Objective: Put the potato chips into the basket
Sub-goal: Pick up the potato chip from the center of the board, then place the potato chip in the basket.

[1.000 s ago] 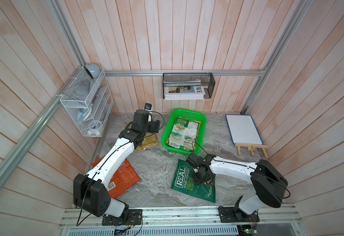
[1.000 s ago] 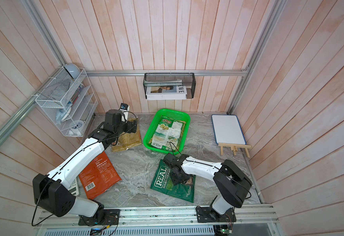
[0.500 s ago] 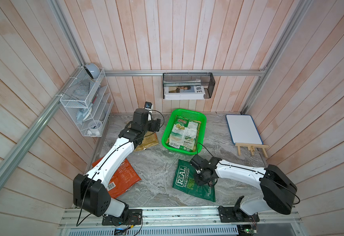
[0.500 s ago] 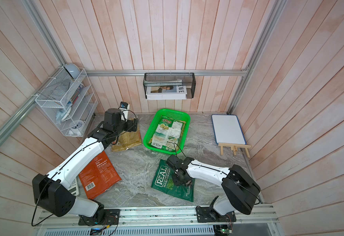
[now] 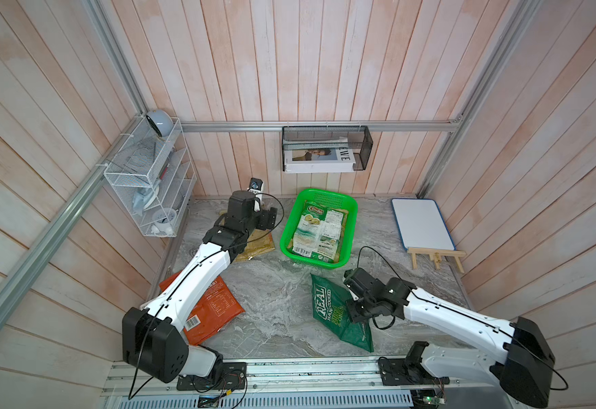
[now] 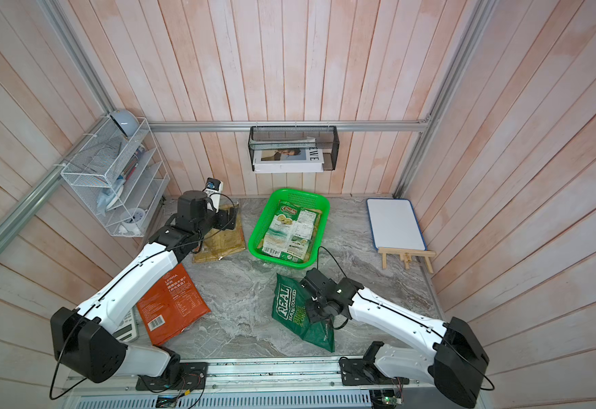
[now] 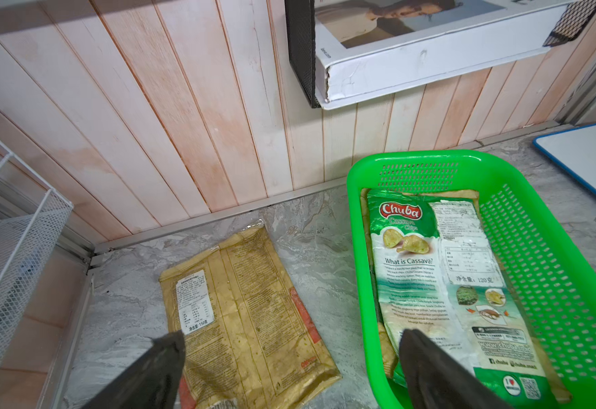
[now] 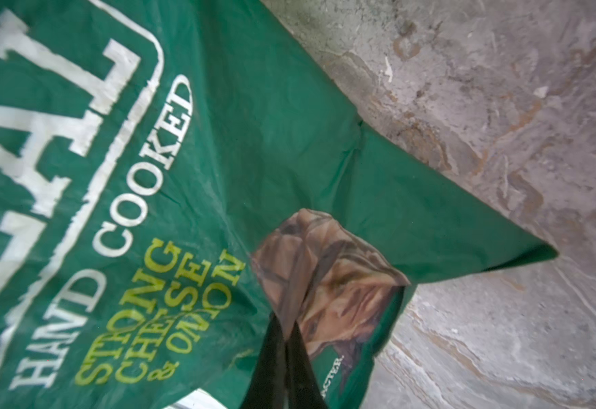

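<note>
Grip set: right end effector [image 8: 286, 329] pinched shut on dark green bag [image 5: 325, 308], on surface [image 5: 271, 294] just short of basket [image 5: 286, 230], long axis roughly toward it. Left end effector [image 7: 291, 338] spread wide over yellow-tan bag [image 7: 250, 304] beside basket. Likely next: lift, carry forward.

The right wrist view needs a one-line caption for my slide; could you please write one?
Right gripper shut on a pinched fold of the dark green chip bag over the marbled tabletop.

basket [image 5: 325, 197]: bright green, perforated | REAL bag [image 5: 328, 308]: dark green, white lettering | table [image 5: 275, 301]: grey marbled
</note>
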Robot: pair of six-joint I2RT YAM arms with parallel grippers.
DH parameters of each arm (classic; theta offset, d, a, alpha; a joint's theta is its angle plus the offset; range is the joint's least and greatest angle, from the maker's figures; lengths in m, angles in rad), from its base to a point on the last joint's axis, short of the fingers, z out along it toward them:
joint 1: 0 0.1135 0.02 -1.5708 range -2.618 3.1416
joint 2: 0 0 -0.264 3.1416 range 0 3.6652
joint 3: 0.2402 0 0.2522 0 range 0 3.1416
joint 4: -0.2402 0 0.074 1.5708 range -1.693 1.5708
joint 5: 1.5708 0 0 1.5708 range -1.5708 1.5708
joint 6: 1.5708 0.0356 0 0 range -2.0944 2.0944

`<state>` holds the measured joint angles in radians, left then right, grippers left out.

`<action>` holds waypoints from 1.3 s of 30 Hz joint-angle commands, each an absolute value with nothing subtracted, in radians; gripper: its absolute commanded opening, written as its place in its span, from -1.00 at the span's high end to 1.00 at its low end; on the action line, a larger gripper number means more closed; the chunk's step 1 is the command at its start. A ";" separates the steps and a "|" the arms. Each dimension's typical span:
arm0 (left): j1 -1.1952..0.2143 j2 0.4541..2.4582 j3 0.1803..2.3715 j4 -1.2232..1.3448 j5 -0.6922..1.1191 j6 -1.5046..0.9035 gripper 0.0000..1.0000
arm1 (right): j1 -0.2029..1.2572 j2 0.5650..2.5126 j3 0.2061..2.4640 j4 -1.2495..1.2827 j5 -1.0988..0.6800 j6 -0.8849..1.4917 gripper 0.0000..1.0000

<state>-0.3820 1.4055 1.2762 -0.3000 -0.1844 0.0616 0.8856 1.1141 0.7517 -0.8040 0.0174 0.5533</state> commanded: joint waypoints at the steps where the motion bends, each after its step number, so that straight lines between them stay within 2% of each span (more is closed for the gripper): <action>1: -0.394 1.356 1.232 -0.220 -0.211 0.123 -1.00 | 0.895 1.014 0.727 -0.902 -0.011 0.571 1.00; 3: -0.401 1.333 1.202 -0.185 -0.212 0.150 -1.00 | 0.900 0.954 0.724 -0.890 -0.050 0.576 1.00; 10: -0.430 1.271 1.144 -0.132 -0.218 0.221 -1.00 | 0.901 0.806 0.835 -0.961 0.016 0.578 1.00; 13: -0.431 1.255 1.122 -0.104 -0.218 0.227 -1.00 | 0.902 0.779 0.890 -0.969 0.101 0.561 1.00; 17: -0.431 1.241 1.118 -0.101 -0.248 0.253 -1.00 | 0.901 0.780 0.968 -0.860 0.265 0.517 1.00; 23: -0.433 1.208 1.116 -0.130 -0.326 0.301 -1.00 | 0.853 0.970 1.109 -0.695 0.373 0.214 1.00; 27: -0.433 1.193 1.117 -0.133 -0.346 0.320 -1.00 | 0.757 1.141 1.216 -0.608 0.351 0.039 1.00; 33: -0.434 1.162 1.101 -0.119 -0.365 0.351 -1.00 | 0.671 1.315 1.244 -0.361 0.277 -0.297 1.00; 39: -0.434 1.159 1.094 -0.112 -0.383 0.373 -1.00 | 0.607 1.463 1.296 -0.312 0.149 -0.645 1.00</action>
<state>-0.4305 1.1713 1.1084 -0.1329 -0.3595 0.3492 0.6312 1.4391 1.2350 -0.4076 0.2253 -0.4137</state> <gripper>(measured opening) 0.998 0.047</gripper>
